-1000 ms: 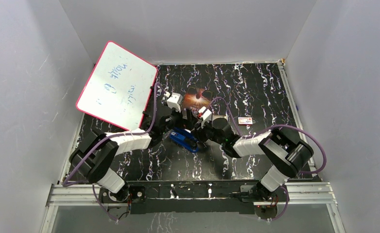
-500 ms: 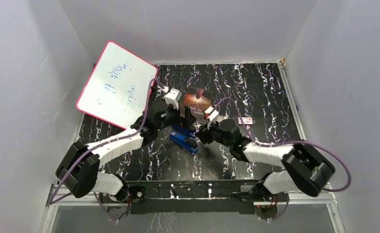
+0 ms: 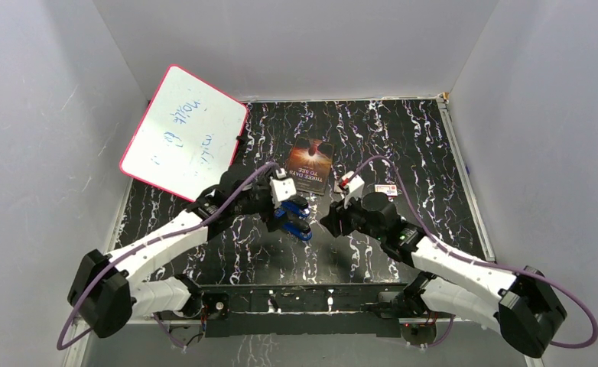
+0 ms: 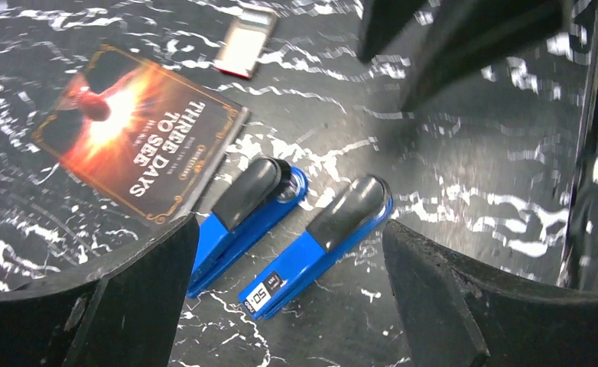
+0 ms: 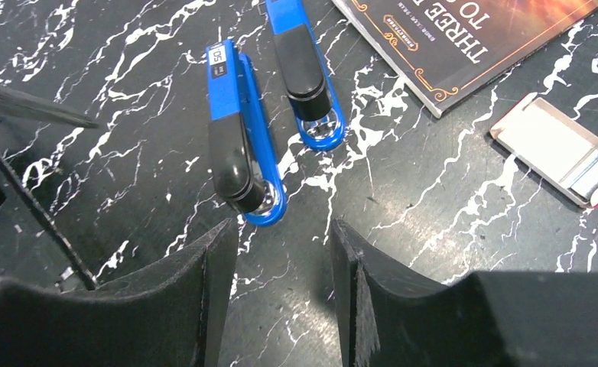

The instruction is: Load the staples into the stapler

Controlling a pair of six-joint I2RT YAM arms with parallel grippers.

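A black table (image 3: 433, 153) veined with white is enclosed by pale walls, and a pink-edged whiteboard (image 3: 183, 134) is propped at its far left corner. The left gripper (image 4: 290, 227) is spread wide, with nothing caught between its fingers (image 4: 128, 298). Straight ahead of it, framed by those fingers, two blue staplers with black tops are laid flat side by side and apart from each other. The labelled stapler (image 4: 316, 246) is nearer its right finger and the second stapler (image 4: 244, 212) nearer its left. Ahead and to the left of this gripper a book (image 4: 139, 130) is laid flat, one corner near the second stapler.

The right gripper (image 5: 282, 229) is turned toward the same pair from the opposite side. Its jaws are parted to a middling gap and nothing is gripped. The rounded end of the labelled stapler is found just ahead of that gap, the second stapler farther ahead. Ahead and off to the right of this gripper a small box (image 5: 544, 138) is laid open. The staples (image 5: 593, 172) are seen inside it as grey strips at one end, well apart from both staplers and from both grippers.
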